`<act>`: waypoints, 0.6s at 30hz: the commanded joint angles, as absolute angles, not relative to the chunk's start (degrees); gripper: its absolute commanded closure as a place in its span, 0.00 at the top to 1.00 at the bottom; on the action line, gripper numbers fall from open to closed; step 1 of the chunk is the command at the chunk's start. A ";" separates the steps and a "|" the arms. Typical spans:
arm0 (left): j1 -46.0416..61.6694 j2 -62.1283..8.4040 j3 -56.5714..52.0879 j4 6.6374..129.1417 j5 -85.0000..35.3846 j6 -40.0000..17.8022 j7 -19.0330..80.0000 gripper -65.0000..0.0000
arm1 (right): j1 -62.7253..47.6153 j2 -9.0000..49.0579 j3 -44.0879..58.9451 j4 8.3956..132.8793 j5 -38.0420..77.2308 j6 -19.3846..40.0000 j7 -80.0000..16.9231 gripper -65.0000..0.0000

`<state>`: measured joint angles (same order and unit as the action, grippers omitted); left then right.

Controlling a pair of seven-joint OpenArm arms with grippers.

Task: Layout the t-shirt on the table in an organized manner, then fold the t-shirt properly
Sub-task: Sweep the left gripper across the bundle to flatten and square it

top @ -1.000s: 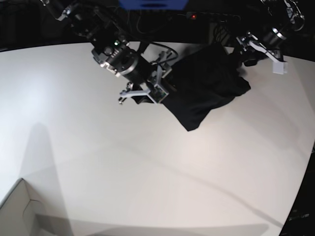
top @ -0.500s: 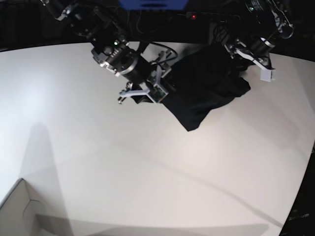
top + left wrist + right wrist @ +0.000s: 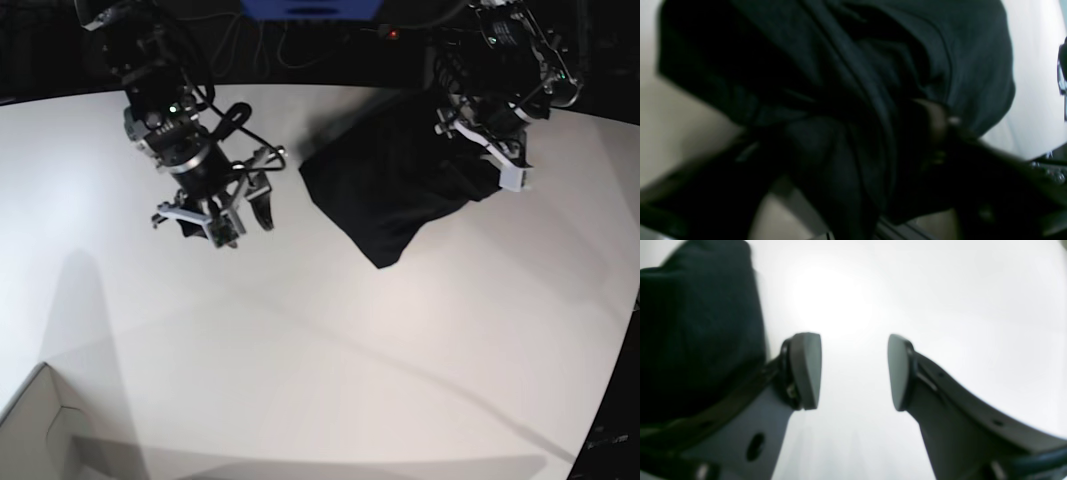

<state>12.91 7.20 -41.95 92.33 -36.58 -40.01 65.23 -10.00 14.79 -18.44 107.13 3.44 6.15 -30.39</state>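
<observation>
We see the black t-shirt (image 3: 400, 185) lying in a crumpled heap on the white table (image 3: 320, 350), in the upper right of the base view. It is not spread out yet, so the laying out comes first, we think.

Our right gripper (image 3: 222, 212) is in the upper left of the base view, well apart from the shirt. In its wrist view the right gripper (image 3: 853, 370) has its two grey pads (image 3: 806, 370) wide apart with nothing between them, only bare table below. A dark bit of shirt shows at the left edge there.

Our left gripper (image 3: 495, 150) is right at the upper right side of the heap. Its wrist view is filled with dark folds of cloth (image 3: 853, 100), very close and blurry. It is partly open and closing, but we cannot tell if it has hold of the shirt.

The shirt looks soft, light and floppy. It will sag and bunch when lifted. We think it is best to pinch it at an edge or a corner, like the hem or a shoulder, and pull it flat.
</observation>
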 commanded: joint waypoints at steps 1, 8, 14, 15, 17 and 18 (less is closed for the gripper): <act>12.53 6.99 -41.27 93.14 -37.67 -40.00 63.34 0.43 | -9.89 14.99 -17.01 108.35 3.74 6.20 -28.88 0.49; 9.36 1.98 -31.60 89.01 -33.27 -40.00 61.05 0.03 | -12.26 14.99 -9.45 108.35 3.74 6.29 -28.88 0.49; 4.00 -4.26 -24.31 85.49 -32.84 -40.00 60.97 0.00 | -14.29 14.90 -1.80 108.18 3.74 6.29 -28.88 0.49; 2.86 -5.58 -22.46 85.32 -32.75 -40.00 60.70 0.00 | -14.64 14.81 -0.40 108.18 3.74 6.29 -28.88 0.49; 0.57 -8.92 -17.54 84.88 -31.78 -40.00 58.77 0.00 | -15.34 14.64 2.51 108.18 3.74 6.29 -28.88 0.49; -0.75 -10.42 -13.93 84.62 -30.46 -40.00 57.45 0.00 | -15.69 14.55 3.82 108.18 3.74 6.29 -28.88 0.49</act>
<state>0.12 -10.61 -13.65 83.72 -29.28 -39.77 58.52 -15.97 14.28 3.86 107.20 3.62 6.15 -30.33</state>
